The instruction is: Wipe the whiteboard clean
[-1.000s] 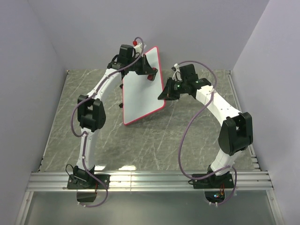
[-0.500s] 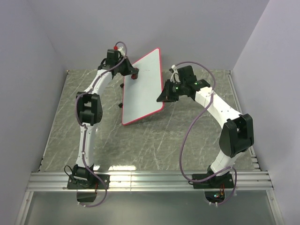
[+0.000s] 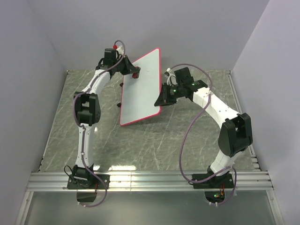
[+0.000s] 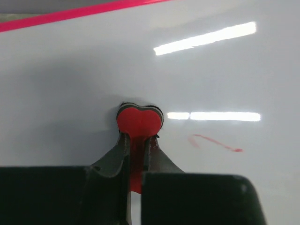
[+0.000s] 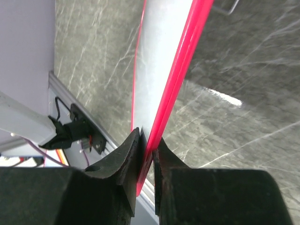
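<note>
As right gripper [image 5: 146,141] clamps whiteboard [image 3: 140,91], left gripper [image 4: 138,137] holds eraser [image 4: 139,121] against it

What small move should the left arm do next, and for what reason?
Probably slide the red eraser, shut in the left gripper, a little to the right in the left wrist view: a red stroke shows on the whiteboard just there. The right gripper clamps the board's rim.

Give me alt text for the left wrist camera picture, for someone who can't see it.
The left hand grips a small red eraser against the glossy whiteboard, a short red mark just right of it. The board's red rim crosses the top left corner.
</note>
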